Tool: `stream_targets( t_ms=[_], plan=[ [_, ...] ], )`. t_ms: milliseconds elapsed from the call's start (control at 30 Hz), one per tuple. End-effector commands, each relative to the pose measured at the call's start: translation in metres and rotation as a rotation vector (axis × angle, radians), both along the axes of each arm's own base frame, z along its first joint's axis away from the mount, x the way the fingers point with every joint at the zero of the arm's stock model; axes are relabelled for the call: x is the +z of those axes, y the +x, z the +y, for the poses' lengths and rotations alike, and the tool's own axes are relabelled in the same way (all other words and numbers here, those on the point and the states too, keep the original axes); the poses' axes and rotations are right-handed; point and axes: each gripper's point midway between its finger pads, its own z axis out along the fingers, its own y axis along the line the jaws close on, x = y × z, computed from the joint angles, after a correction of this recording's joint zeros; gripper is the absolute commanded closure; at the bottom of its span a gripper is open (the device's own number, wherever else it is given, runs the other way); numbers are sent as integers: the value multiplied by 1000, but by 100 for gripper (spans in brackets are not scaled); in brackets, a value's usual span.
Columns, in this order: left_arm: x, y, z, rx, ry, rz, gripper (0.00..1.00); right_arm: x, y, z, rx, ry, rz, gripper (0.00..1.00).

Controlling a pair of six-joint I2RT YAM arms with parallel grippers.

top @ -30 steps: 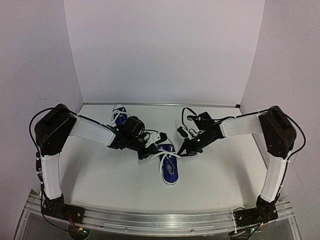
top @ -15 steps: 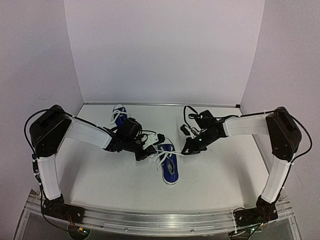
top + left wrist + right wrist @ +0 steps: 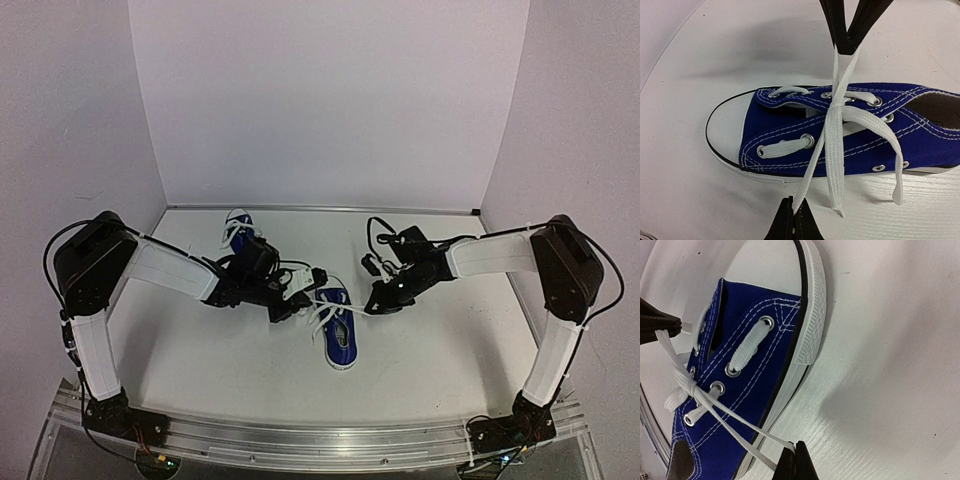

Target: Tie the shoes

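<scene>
Two blue sneakers are in view. The near shoe [image 3: 339,338] lies on the white table [image 3: 200,370] directly between the two sets of fingertips. One white toe cap and one white lace [image 3: 836,150] show on it. The lace is crossed into a knot over the tongue, and two loose ends trail down the side facing the left fingers.

The left gripper [image 3: 792,212] is pinched tight on a strand of that lace, just off one side of the shoe. The right gripper [image 3: 795,455] is clamped just as tightly on the lace off the opposite side. Two strands seem to run into the right fingers, perhaps a loop, though the tips hide the fold.

The second shoe [image 3: 238,232] sits well behind the left fingers near the back wall. It is partly covered by the left arm, and its laces are too small to make out.
</scene>
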Motion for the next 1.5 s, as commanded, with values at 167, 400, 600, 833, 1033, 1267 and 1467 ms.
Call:
stream_targets(
  t_ms=[167,400,600,833,1033,1267,1467],
  plan=[
    [19,14,-1,22,-25,17,100,11,-5,3,8,26,42,100],
    [31,11,-28,13,-5,12,74,68,15,34,21,125,-62,72],
    [71,15,-8,118,-79,-22,34,115,21,31,-12,169,-150,38],
    [112,24,27,285,-198,-16,5,109,-3,23,9,159,-107,31],
    [123,27,40,385,-250,6,0,68,-44,35,84,98,7,37],
    [118,35,55,481,-259,-25,0,31,-63,49,112,17,61,35],
    [120,41,71,563,-273,-52,0,-2,-59,41,66,-87,85,37]
  ],
)
